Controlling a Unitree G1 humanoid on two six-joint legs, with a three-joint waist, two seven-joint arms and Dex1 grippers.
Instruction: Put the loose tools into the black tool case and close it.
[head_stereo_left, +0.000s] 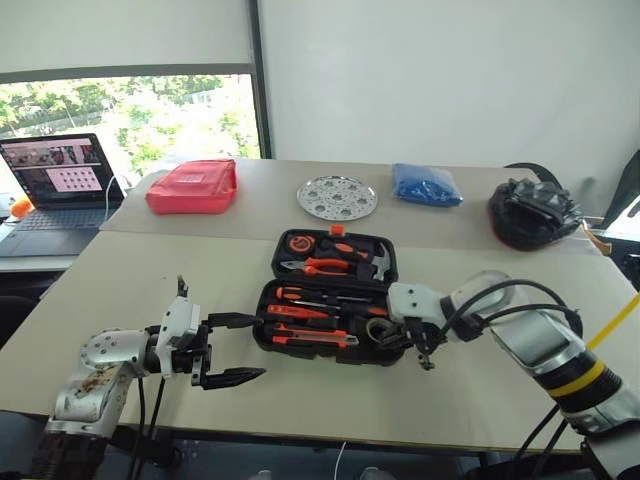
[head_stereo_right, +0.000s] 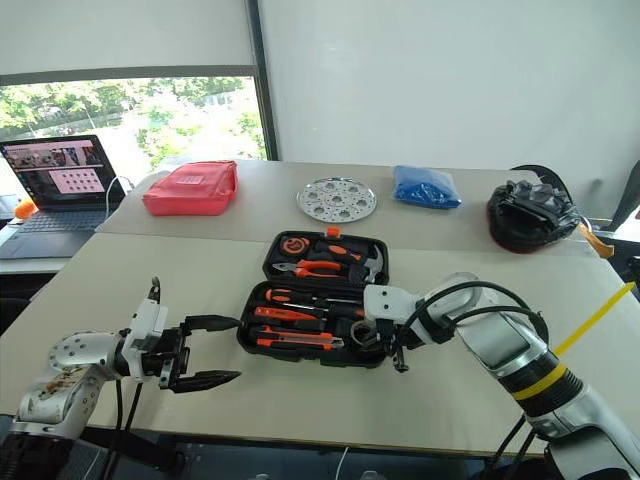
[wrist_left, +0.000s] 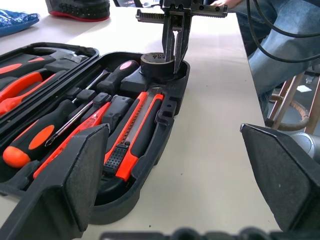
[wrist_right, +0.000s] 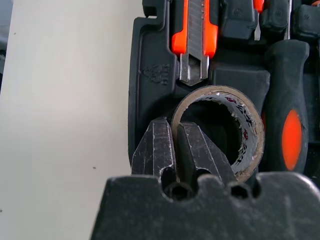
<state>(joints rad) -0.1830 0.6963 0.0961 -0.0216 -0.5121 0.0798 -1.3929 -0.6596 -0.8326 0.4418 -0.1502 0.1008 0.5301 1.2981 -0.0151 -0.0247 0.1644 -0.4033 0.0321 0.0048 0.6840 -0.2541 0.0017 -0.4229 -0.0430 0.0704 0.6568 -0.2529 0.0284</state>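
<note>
Matte table (head_stereo_left: 120, 300) bears moulded black tool case (head_stereo_left: 330, 262).

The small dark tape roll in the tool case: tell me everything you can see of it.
The small dark tape roll is a short ring of black tape wound on a pale cardboard-looking core with dark printing on the inside. It sits at the right front corner of the open black moulded plastic tool case, just past the tip of the orange-and-black utility knife and beside a black-and-orange screwdriver handle. The right gripper is shut on its wall, one finger inside the ring and one outside.
</note>
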